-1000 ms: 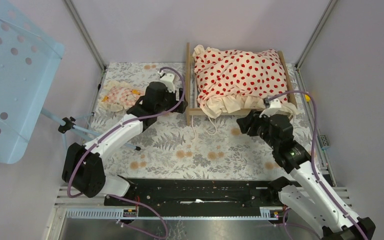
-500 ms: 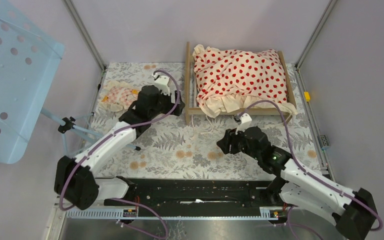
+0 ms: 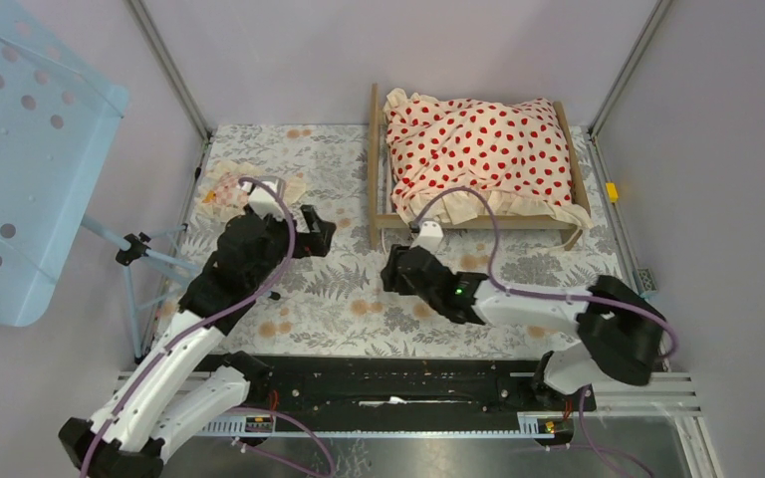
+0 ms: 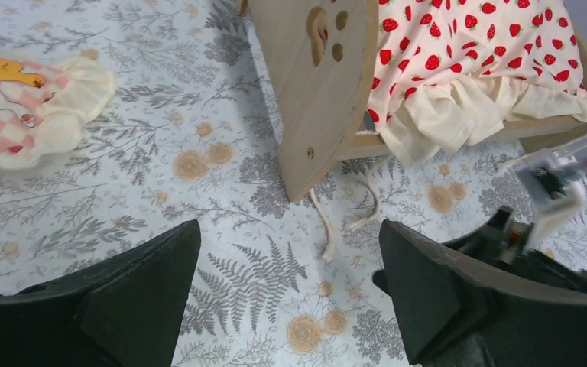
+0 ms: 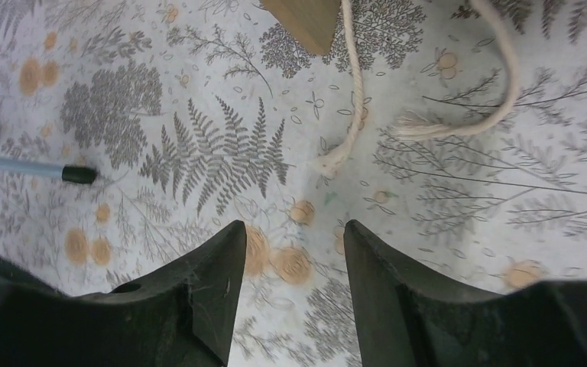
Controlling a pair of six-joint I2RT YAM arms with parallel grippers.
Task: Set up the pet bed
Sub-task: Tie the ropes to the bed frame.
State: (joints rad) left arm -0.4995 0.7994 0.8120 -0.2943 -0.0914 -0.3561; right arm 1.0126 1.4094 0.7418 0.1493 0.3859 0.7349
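Pet bed (image 3: pixel 374 169) sits on the bench (image 3: pixel 359 289), red-dotted blanket (image 3: pixel 473 149) heaped inside it. Left pincer (image 4: pixel 289 237) hovers wide and empty near the bed's headboard (image 4: pixel 313 99) corner; right pincer (image 5: pixel 292 229), jaws moderately apart and empty, hangs above the cords (image 5: pixel 349 99) trailing from that corner.

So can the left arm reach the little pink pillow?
Probably yes. The pink pillow lies on the table off to the left of the open left gripper, with nothing between them, and the pet bed stands on the other side.
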